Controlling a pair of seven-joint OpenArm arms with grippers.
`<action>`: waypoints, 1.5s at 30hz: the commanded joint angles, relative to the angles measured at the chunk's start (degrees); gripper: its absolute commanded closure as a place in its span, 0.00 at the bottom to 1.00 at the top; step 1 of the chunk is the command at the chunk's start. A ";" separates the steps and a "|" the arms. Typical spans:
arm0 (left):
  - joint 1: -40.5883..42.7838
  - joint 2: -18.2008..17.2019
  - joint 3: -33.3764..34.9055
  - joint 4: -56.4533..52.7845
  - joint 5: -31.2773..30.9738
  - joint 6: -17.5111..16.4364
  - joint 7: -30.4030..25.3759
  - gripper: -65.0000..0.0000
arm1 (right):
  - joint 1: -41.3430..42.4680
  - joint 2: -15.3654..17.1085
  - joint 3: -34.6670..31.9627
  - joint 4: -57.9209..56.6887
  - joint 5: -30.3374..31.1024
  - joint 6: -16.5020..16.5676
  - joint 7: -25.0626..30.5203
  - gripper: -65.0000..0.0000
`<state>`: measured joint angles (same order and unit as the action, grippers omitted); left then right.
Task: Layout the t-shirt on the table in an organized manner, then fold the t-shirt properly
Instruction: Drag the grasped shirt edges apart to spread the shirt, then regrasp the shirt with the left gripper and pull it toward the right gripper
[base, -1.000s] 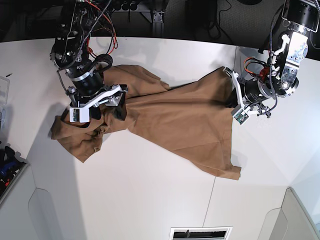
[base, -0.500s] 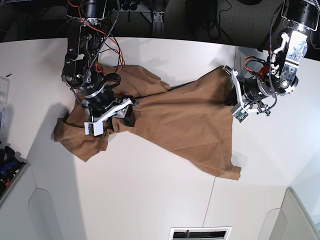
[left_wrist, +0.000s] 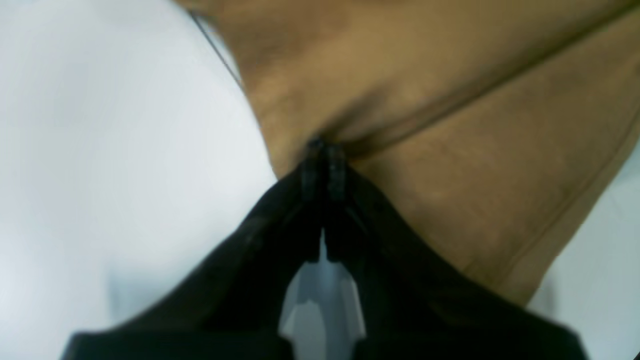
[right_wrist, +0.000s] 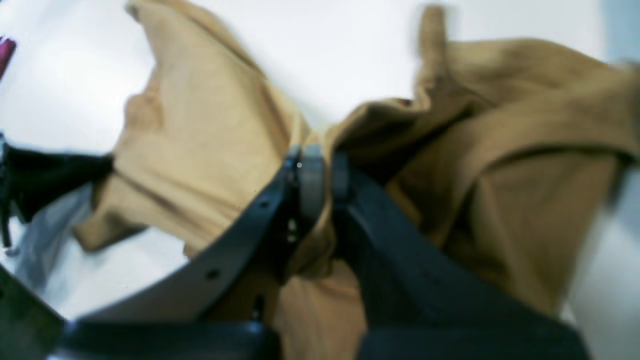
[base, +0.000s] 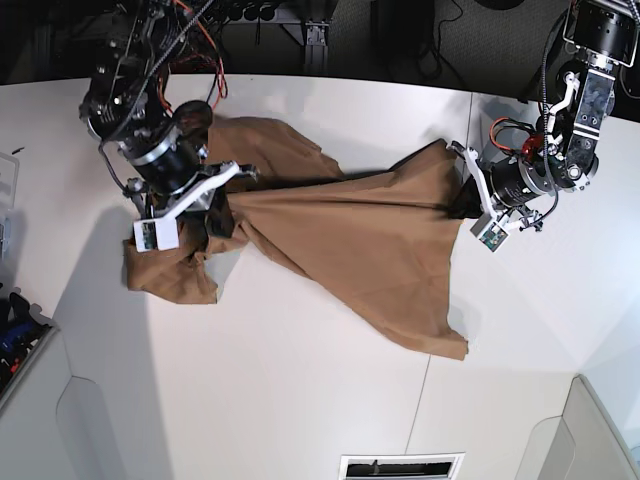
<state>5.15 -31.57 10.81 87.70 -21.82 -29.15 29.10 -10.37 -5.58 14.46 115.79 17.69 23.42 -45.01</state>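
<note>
A robot lab, big plain white table (base: 300, 400), two robot arms with bare red and black wires (base: 205, 60) showing, dark floor and metal frame legs behind, a bin of small tools (base: 12, 335) at the edge

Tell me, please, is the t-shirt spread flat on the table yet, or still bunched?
Still bunched. The t-shirt is stretched in a broad sheet between the right gripper and left gripper, both shut on it, with cloth crumpled on the table.
</note>
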 joint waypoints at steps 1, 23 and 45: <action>-0.07 -0.85 -0.33 -0.24 2.64 0.85 2.45 0.94 | -1.84 0.17 1.11 3.30 0.85 0.15 1.51 1.00; -2.62 -1.20 -3.56 3.52 -0.96 0.85 6.25 0.59 | -3.43 0.20 13.55 6.93 2.14 -4.70 5.46 0.30; -5.49 2.84 -5.11 7.58 -4.07 -0.68 4.55 0.59 | 12.59 1.33 13.55 -23.98 -9.46 -11.34 8.81 0.30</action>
<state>0.67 -27.88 6.04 94.43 -25.54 -29.63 34.70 1.32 -4.78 27.99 91.09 8.21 12.34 -37.47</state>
